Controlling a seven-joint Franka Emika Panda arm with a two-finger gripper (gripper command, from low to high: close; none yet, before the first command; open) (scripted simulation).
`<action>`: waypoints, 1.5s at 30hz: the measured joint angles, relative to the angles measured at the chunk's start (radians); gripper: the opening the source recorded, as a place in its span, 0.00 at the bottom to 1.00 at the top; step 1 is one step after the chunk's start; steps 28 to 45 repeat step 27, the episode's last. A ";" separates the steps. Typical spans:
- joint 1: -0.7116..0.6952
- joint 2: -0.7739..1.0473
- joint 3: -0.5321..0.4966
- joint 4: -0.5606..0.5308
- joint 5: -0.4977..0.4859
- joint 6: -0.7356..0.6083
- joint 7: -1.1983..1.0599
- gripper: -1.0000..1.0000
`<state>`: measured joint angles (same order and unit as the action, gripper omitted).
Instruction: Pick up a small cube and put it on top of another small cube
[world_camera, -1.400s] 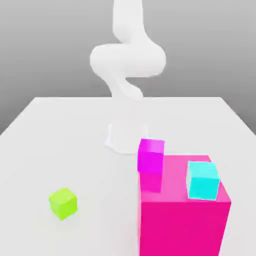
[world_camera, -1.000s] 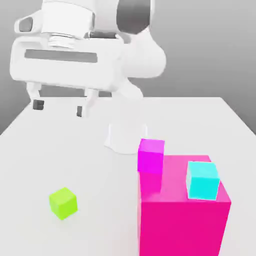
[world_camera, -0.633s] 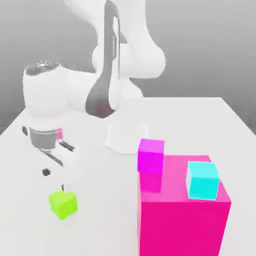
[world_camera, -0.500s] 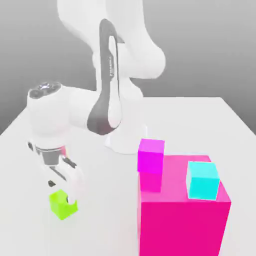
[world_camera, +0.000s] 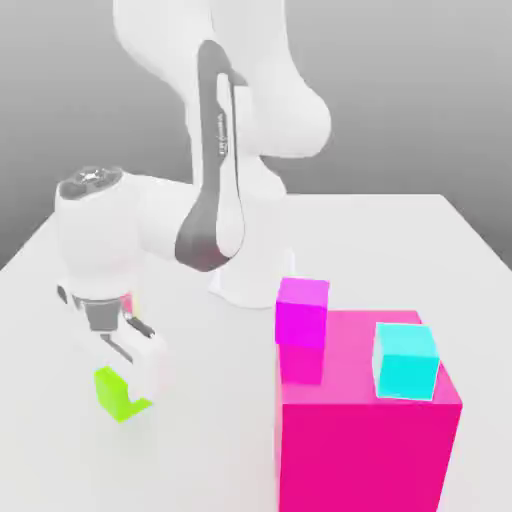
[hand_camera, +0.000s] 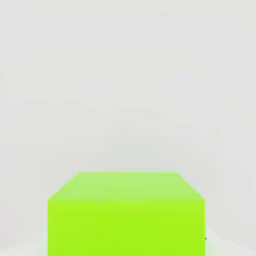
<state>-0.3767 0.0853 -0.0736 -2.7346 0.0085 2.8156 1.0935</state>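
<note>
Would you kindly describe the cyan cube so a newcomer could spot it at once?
Find the big pink block at the exterior view's lower right. The cyan cube sits on its top face, while the magenta cube stands at its far corner.

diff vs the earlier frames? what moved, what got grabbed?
The arm came down from above to the lime-green cube near the exterior view's left, and the gripper shut on it; the cube is now slightly above the table. Magenta cube, cyan cube and big pink block unchanged.
</note>
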 joint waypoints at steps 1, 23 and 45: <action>0.018 -0.019 0.006 0.013 -0.020 -0.035 0.008 0.00; 0.349 -0.427 0.209 0.265 0.050 -0.687 -0.247 0.00; 0.349 -0.404 0.214 0.227 0.052 -0.625 -0.248 1.00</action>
